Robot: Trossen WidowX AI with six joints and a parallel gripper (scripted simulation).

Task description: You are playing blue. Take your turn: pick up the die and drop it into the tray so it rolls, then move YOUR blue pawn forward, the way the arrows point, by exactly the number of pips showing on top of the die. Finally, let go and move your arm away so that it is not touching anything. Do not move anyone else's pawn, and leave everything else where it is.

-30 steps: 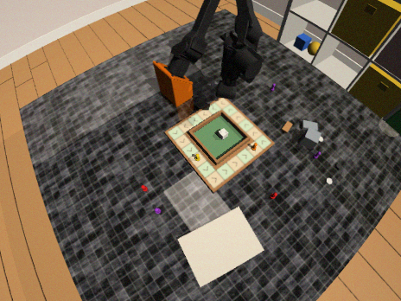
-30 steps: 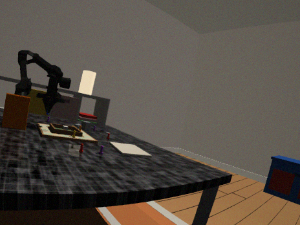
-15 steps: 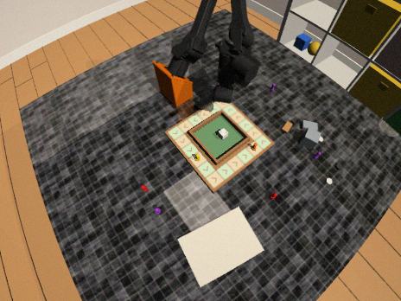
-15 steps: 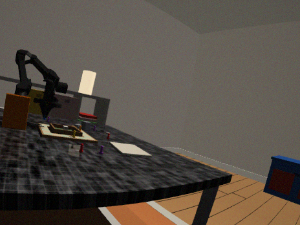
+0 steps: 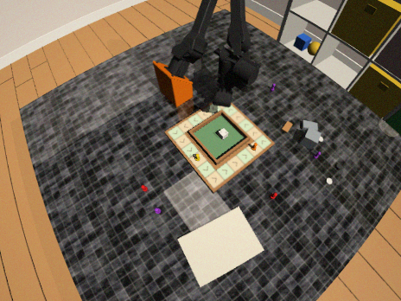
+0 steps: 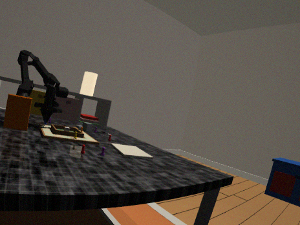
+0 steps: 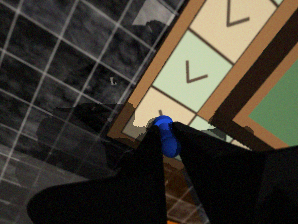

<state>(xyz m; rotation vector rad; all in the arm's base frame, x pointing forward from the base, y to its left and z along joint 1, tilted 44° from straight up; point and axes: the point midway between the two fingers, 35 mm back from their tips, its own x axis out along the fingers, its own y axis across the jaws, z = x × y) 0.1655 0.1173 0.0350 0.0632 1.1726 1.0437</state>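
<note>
My gripper (image 5: 214, 105) (image 6: 45, 121) (image 7: 164, 129) is shut on the blue pawn (image 7: 166, 141). It holds the pawn low over the cream corner square at the far corner of the game board (image 5: 214, 176) (image 6: 55, 134) (image 7: 187, 75). I cannot tell whether the pawn's base touches the square. The white die (image 5: 223, 133) lies in the green tray (image 5: 207, 140) (image 7: 277, 105) at the board's middle. A yellow pawn (image 5: 196, 156) (image 6: 75, 134) stands on the left track. An orange pawn (image 5: 254, 146) (image 6: 81, 129) stands on the right track.
An orange box (image 5: 173, 86) (image 6: 17, 111) stands just behind the board, beside the arm. A cream sheet (image 5: 220, 246) (image 6: 130, 150) lies at the front. Loose red pawns (image 5: 144, 188) and purple pawns (image 5: 157, 210) and grey blocks (image 5: 308, 131) are scattered around. A shelf unit (image 5: 346, 39) stands at the back right.
</note>
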